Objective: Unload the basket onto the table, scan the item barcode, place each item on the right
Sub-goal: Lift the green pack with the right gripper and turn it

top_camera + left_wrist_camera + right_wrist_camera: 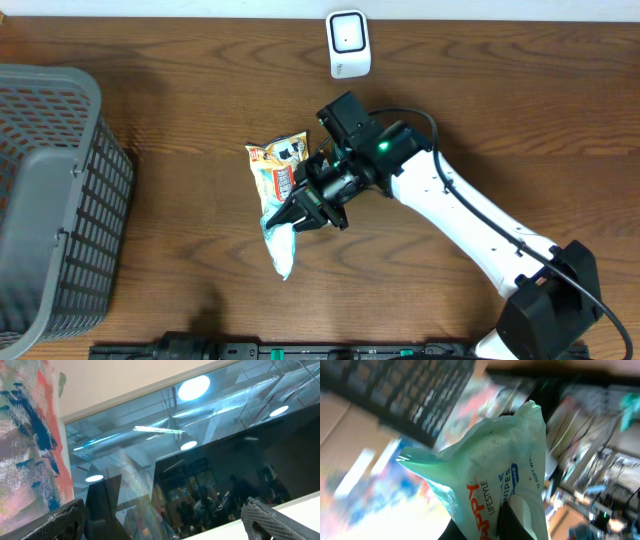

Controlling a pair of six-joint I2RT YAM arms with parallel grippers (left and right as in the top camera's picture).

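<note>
Overhead view, centre of the bench (180, 70): my right fingers (292, 214) are closed on a wipes packet (278, 172), pinching it partway along its length. A separate orange-printed bag lies beyond it toward the far edge, and the packet's pale green tail (283, 255) points toward the near edge. From above I cannot tell whether the tail touches the wood.

Right wrist view: the wipes packet (490, 475) rises from between my right fingers (512, 517), with orange and blue lettering on its white and green film and its crimped end uppermost. Dark mesh and blurred clutter lie behind it.

The white scanner (349, 43) stands near the far edge, well apart from the packet and beyond my right wrist. A grey basket (60, 120) occupies the left side of the bench.

Left wrist view: my left fingers (270, 519) are spread wide and hold nothing. Only their tips show at the lower corners. Behind them are a window (210, 435) reflecting ceiling lights and a painting (30, 435).
</note>
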